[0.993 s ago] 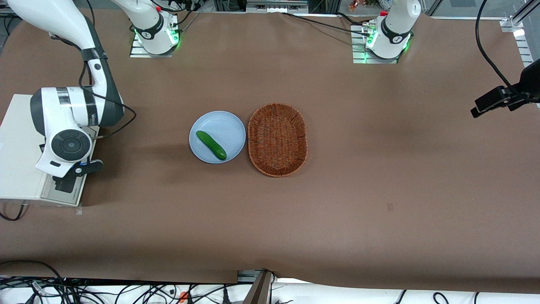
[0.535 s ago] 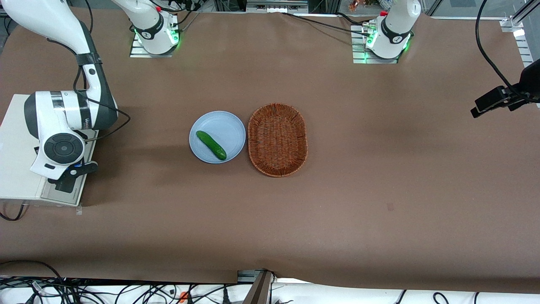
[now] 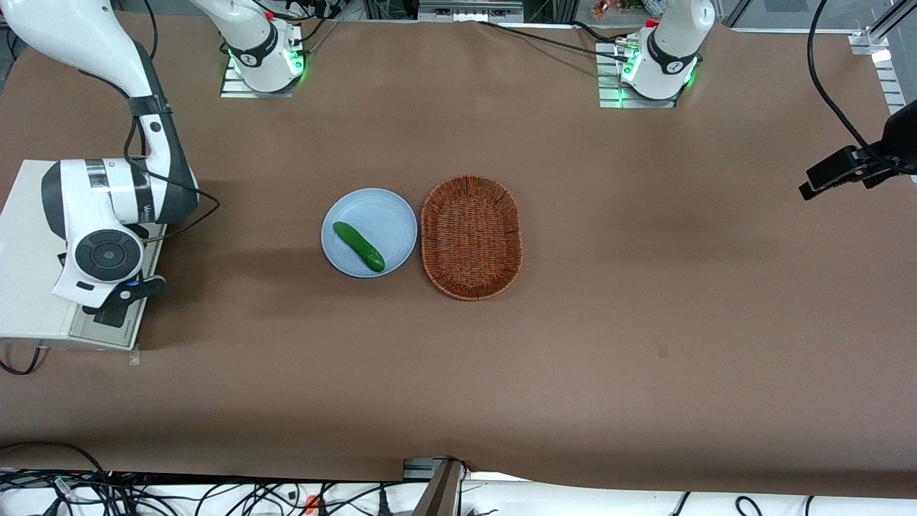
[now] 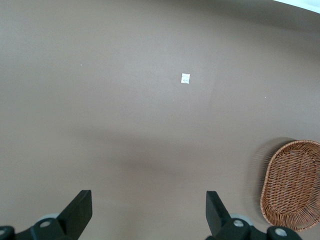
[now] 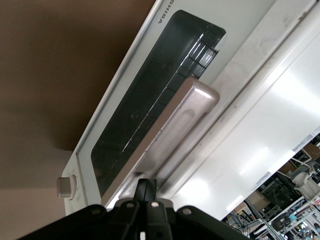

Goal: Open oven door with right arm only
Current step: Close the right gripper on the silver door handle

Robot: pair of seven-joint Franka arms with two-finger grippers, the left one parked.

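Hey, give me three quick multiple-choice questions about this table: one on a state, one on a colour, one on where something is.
1. The wicker basket is:
A. empty
B. holding the cucumber
C. turned upside down

2. The plate is:
A. red
B. light blue
C. black

3. The right arm's pincer is:
A. over the basket
B. above the plate
C. at the silver handle of the oven door

Answers:
1. A, since the front view shows only bare weave inside it, and the cucumber lies on the plate.
2. B, as its bare surface around the cucumber is pale blue.
3. C, because the right wrist view shows the pincer right at the handle, and the front view shows the arm over the oven at its own end of the table.
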